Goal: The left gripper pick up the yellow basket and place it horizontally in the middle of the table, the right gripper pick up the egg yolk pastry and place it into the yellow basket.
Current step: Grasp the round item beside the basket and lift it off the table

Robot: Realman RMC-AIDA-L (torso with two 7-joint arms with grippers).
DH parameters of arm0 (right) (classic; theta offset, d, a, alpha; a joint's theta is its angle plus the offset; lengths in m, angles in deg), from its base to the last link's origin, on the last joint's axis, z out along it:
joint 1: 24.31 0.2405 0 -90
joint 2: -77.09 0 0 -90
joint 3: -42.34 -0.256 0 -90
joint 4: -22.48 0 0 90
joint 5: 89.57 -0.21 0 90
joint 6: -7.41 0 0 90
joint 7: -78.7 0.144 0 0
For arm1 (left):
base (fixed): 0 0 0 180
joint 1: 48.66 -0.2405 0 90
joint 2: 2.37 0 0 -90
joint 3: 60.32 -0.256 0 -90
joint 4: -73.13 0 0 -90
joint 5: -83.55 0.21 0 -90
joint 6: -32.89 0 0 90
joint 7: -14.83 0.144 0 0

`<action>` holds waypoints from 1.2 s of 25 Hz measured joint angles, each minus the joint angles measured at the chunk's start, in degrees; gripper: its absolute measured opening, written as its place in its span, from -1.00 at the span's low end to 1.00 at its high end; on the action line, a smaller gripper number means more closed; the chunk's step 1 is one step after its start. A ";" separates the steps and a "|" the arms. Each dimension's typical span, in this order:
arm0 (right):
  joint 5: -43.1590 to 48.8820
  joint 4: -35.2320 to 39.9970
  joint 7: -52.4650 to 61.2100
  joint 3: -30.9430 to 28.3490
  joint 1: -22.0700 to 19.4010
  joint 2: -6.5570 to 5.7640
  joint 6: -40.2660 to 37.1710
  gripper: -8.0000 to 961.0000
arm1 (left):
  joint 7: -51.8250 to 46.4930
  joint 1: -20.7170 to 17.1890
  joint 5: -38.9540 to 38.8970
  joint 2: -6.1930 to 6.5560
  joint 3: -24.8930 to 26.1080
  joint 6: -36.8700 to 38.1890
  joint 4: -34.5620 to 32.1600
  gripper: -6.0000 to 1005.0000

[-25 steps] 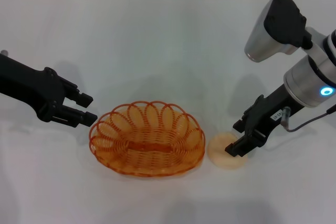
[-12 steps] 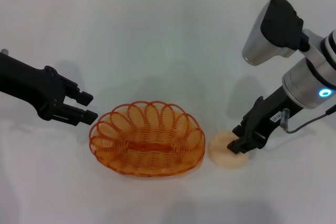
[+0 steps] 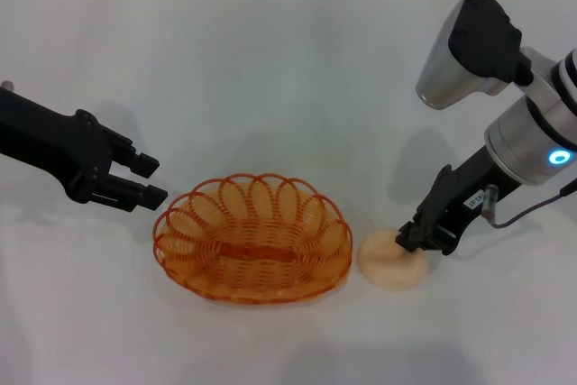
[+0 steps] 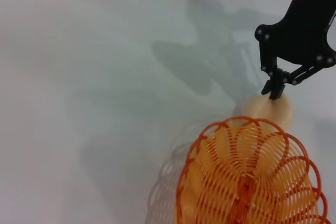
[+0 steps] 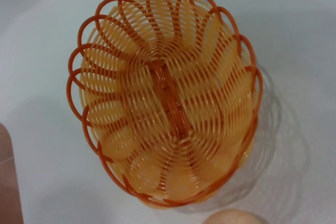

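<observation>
Egg yolk pastry [image 3: 392, 261] lies on the white desk [image 3: 288, 69] near its front edge, just beside the right end of the yellow basket [image 3: 253, 238]. In the head view the right pincer [image 3: 417, 239] is down on the pastry, fingertips pinching its top. The left pincer [image 3: 142, 179] hovers spread near the basket's left end, not touching.

From the left wrist, the right pincer [image 4: 275, 88] touches the pastry [image 4: 270, 111] beyond the basket [image 4: 247, 174].

From the right wrist, the basket [image 5: 165, 90] stands empty, with the pastry [image 5: 233, 216] close to its rim.
</observation>
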 joint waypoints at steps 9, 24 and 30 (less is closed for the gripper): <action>-0.01 0.53 0.02 -0.89 0.01 -0.11 -0.33 -0.95 | 0.00 -0.05 0.00 0.00 0.12 -0.73 0.13 -0.02; 2.95 6.98 1.17 -10.33 2.21 -0.57 -6.12 -0.95 | 0.02 -0.62 -0.01 0.00 0.38 -1.42 0.02 -0.02; 2.37 10.76 2.89 -9.74 3.64 -0.08 -7.89 -0.95 | 0.13 -0.62 -0.01 0.02 0.46 -1.60 0.02 -0.02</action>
